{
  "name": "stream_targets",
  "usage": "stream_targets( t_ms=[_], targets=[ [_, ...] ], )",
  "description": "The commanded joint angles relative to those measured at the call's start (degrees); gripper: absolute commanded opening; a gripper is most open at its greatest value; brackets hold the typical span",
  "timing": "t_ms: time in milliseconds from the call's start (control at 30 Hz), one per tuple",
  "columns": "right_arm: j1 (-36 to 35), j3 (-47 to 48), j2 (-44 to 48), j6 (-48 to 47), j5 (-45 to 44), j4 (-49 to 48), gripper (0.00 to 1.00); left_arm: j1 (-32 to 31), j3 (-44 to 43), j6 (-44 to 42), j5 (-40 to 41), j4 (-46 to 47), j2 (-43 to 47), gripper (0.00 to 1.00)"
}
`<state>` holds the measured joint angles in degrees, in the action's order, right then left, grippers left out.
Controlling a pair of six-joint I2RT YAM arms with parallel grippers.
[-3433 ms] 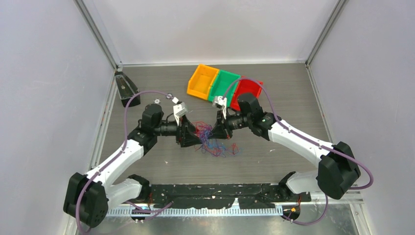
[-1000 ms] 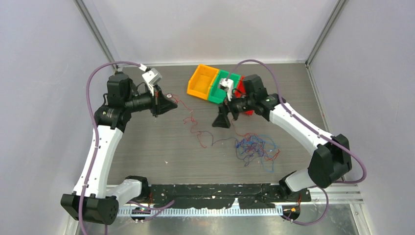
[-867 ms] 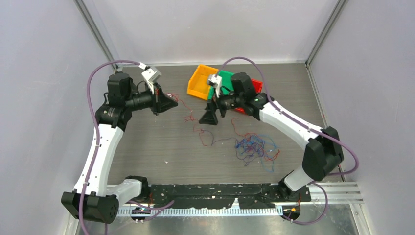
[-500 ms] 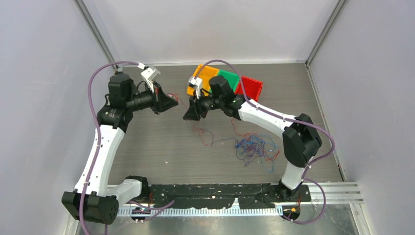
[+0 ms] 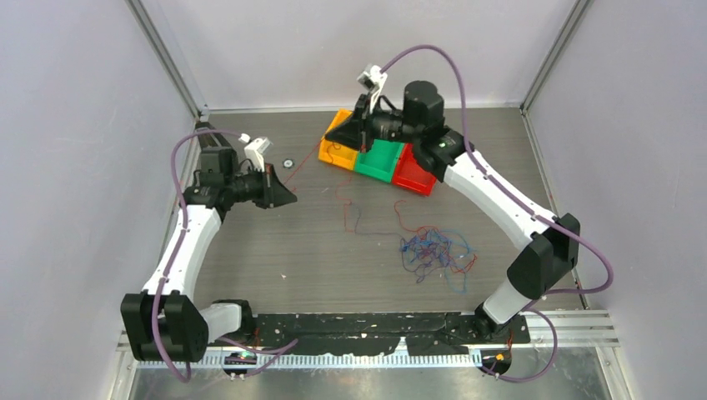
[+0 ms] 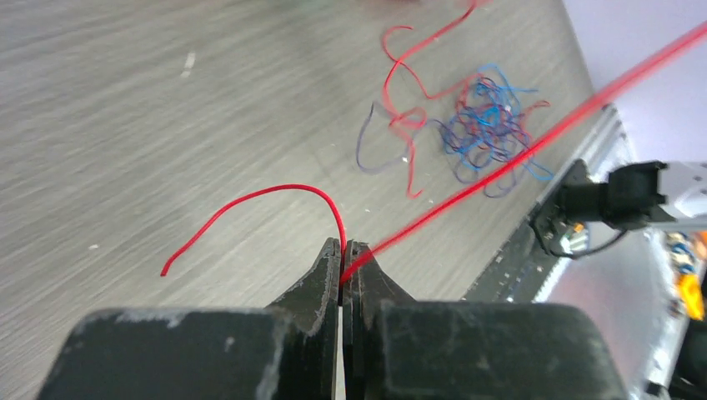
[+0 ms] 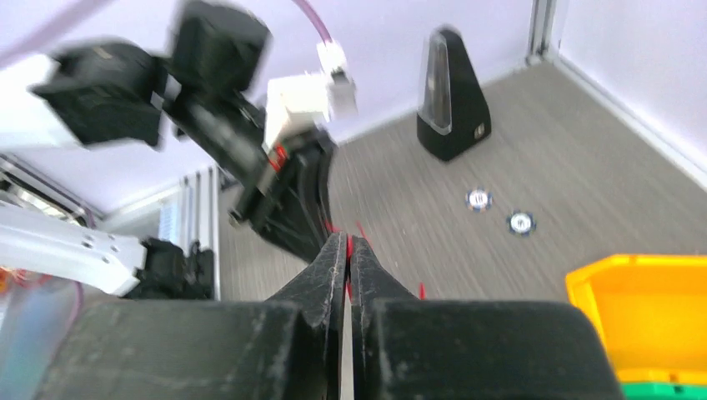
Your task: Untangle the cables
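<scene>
we pinch one red cable (image 6: 500,167) taut between our shut left claw (image 6: 343,250) and right claw (image 7: 346,242); other cables (image 5: 433,250) lie tangled.

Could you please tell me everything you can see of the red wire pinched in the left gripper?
The red wire is very thin, bright and floppy, with a smooth plastic-looking coat. The left gripper is shut on it near one end. A short free tail arcs out to the left above the table. The other side runs straight and taut up to the right gripper, which is shut with red showing at its tips, near the yellow bin. Whether it joins the tangle is unclear.
</scene>
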<state>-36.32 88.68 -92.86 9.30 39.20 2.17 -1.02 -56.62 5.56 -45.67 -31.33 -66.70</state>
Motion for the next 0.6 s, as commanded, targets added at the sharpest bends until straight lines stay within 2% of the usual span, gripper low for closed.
stream_targets(
  t_ms=[0, 33, 133, 233, 267, 367, 400, 467, 567],
  targets=[
    [1.68, 5.38, 3.21, 9.89, 4.46, -8.79, 0.05, -1.17, 0.41, 0.32, -6.15, 2.31, 0.46, 0.00],
    [1.91, 5.63, 3.17, 11.19, 4.82, -11.17, 0.05, -1.54, 0.67, 0.24, -6.71, 3.03, 1.01, 0.00],
    [3.30, 7.01, 2.86, 15.95, 5.76, -14.68, 0.06, -1.88, 1.94, 1.11, -8.39, 6.07, 2.99, 0.14],
    [4.90, 7.45, 2.93, 15.90, 6.09, -14.78, 0.05, -1.85, 4.33, 3.10, -9.07, 10.63, 5.15, 0.39],
    [5.23, 7.19, 3.07, 16.31, 6.21, -15.19, 0.06, -1.80, 5.38, 4.19, -9.12, 12.70, 6.03, 0.52],
    [5.87, 4.92, 4.06, 16.62, 6.91, -15.51, 0.05, -1.84, 10.57, 9.13, -9.03, 23.42, 10.47, 0.78],
    [5.89, 4.30, 4.30, 16.78, 7.06, -15.66, 0.05, -1.88, 13.77, 11.40, -8.77, 28.64, 12.15, 0.95],
    [5.90, 2.41, 5.29, 16.92, 6.63, -15.77, 0.05, -2.14, 18.77, 16.84, -7.32, 39.31, 14.71, 1.00],
    [5.90, 1.05, 5.76, 17.56, 5.59, -15.78, 0.05, -4.53, 22.89, 17.47, -5.05, 42.16, 15.47, 1.00]
  ],
)
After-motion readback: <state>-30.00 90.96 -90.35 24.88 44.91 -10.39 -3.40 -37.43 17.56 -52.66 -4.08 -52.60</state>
